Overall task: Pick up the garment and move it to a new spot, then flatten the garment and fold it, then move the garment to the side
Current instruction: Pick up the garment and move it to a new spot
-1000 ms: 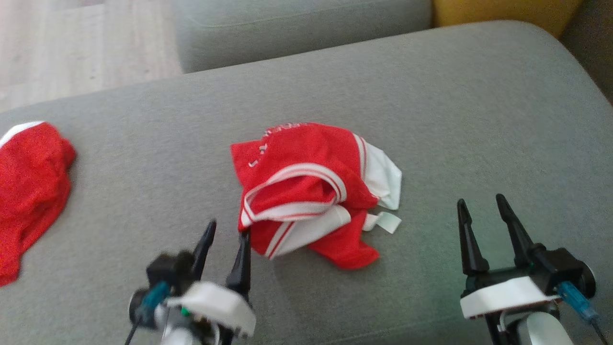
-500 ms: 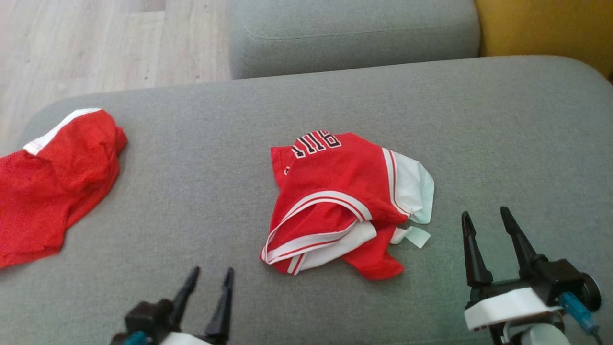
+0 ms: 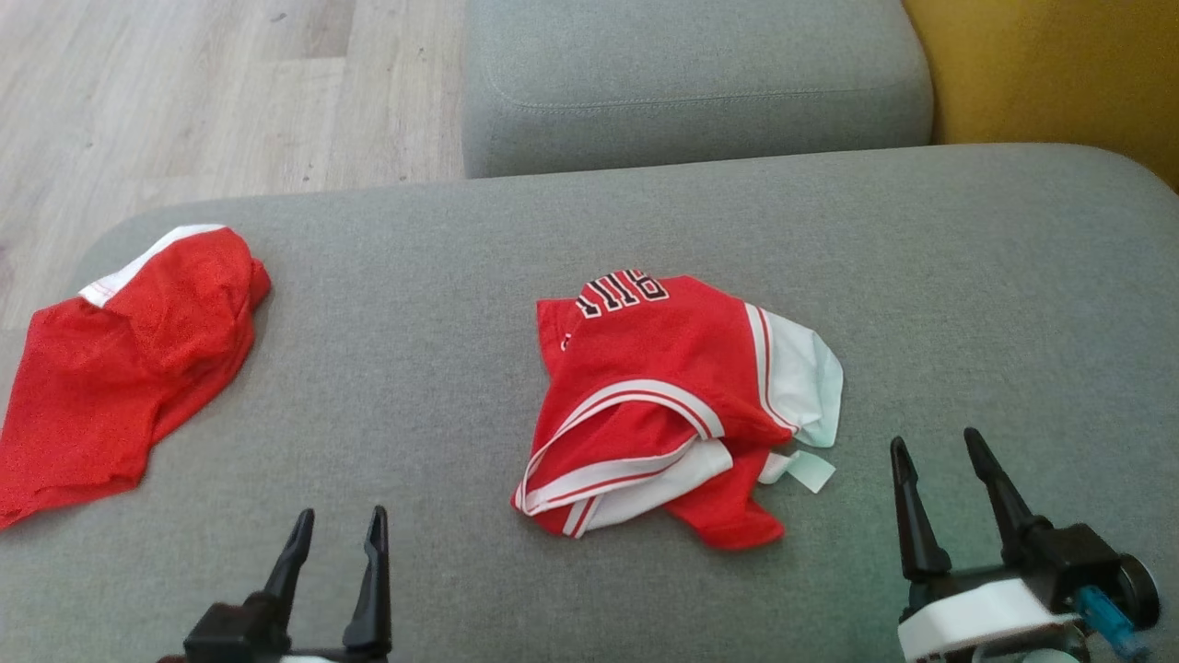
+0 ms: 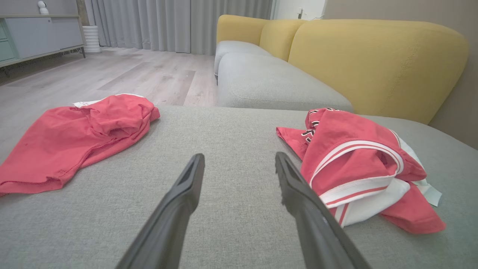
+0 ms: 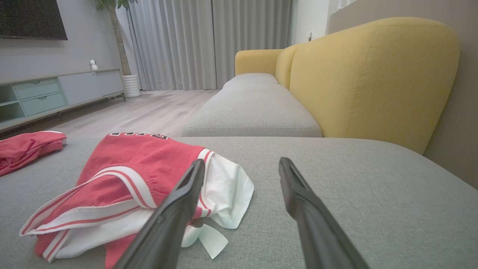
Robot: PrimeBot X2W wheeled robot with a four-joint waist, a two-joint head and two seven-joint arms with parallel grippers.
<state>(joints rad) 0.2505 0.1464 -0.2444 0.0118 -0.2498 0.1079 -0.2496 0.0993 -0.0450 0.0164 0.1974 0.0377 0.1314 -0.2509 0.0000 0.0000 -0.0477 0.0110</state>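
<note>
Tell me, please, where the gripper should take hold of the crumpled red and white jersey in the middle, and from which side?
Probably the white-striped rim on the near side of the jersey. It arches up off the grey cushion with a hollow under it, so one finger could slip beneath. Come low from the robot's side; the open right gripper is the closer one.
</note>
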